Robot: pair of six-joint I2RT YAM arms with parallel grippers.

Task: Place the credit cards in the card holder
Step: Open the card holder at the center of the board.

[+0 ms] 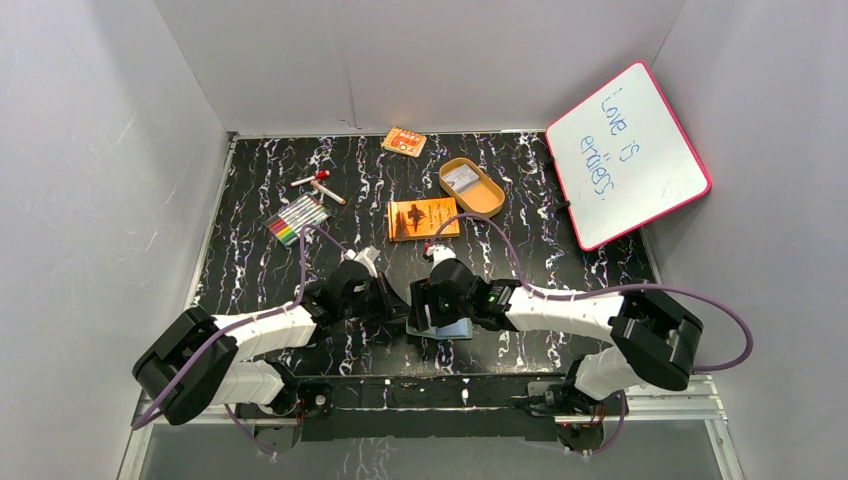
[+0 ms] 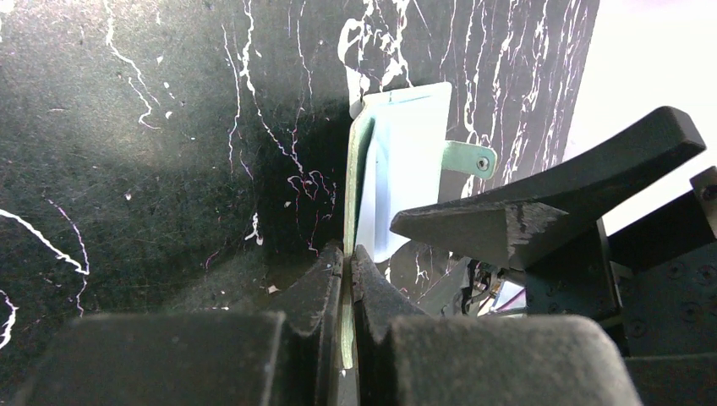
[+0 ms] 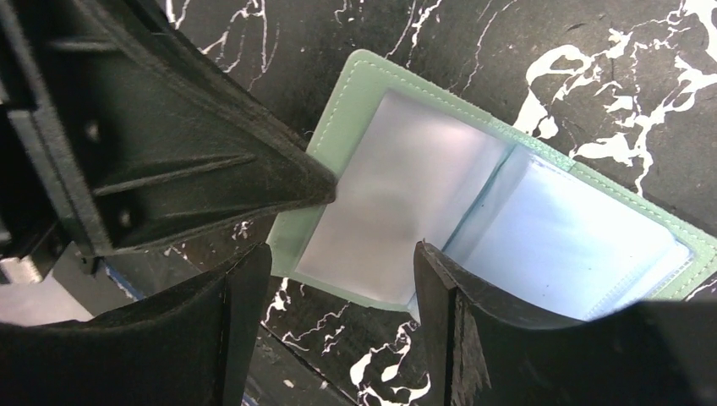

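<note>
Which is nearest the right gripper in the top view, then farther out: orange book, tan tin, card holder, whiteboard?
1. card holder, directly under the right gripper
2. orange book, mid-table, behind the gripper
3. tan tin, farther back, slightly right
4. whiteboard, far right corner

Black marbled table (image 1: 250, 265) carries a marker set (image 1: 298, 219), orange book (image 1: 423, 218), tan oval tin (image 1: 471, 186) and the open card holder (image 3: 406, 194).

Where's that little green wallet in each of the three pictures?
Top external: the card holder is low centre, only a blue-grey corner showing.
Left wrist: centre, seen nearly edge-on, pinched by the left gripper.
Right wrist: centre, spread open under the right gripper, whose fingers stand apart.
Shared landmark: the black, white-veined table.
</note>
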